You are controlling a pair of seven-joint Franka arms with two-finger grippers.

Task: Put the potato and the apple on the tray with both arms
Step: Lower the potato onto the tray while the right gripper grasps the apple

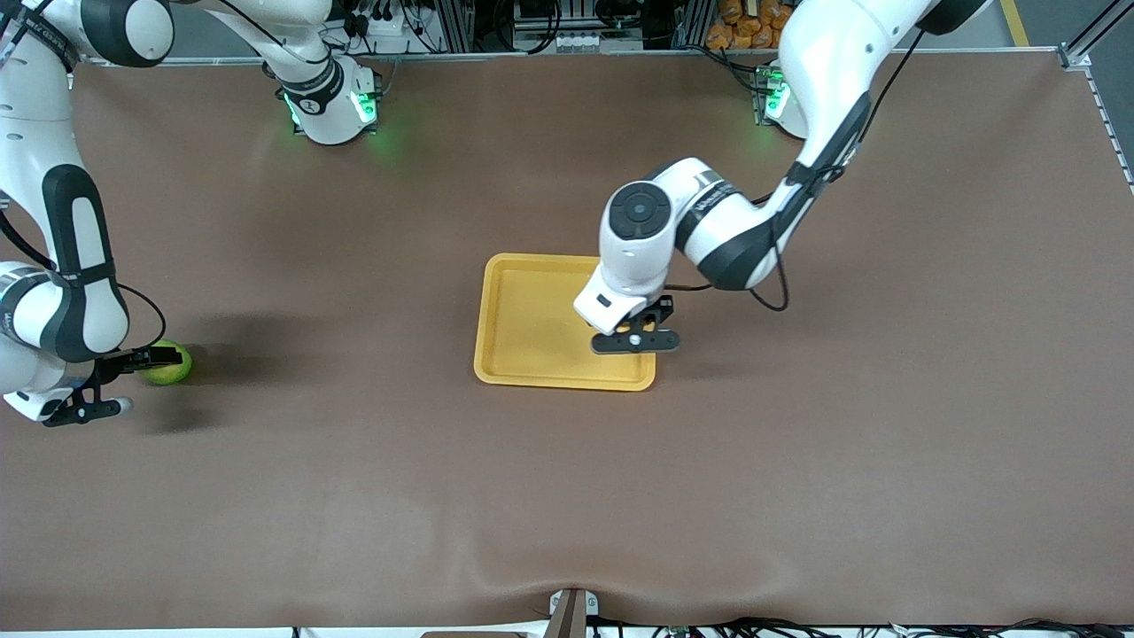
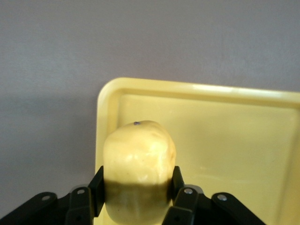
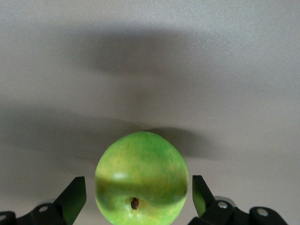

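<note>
Your left hand (image 1: 636, 339) grips the oblong yellow-tan potato (image 2: 138, 161) over the yellow-orange plastic tray (image 1: 523, 323); your right hand (image 1: 108, 381) stands open around the round green apple (image 1: 168, 365) on the bench.

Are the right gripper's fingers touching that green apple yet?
Apart. The right wrist view shows the right gripper open around the apple, with a gap of table showing between each finger and the fruit.

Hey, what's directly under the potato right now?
The potato, held by the left gripper, has the tray floor beneath it near a corner. It is held clear of that floor, not touching it.
</note>
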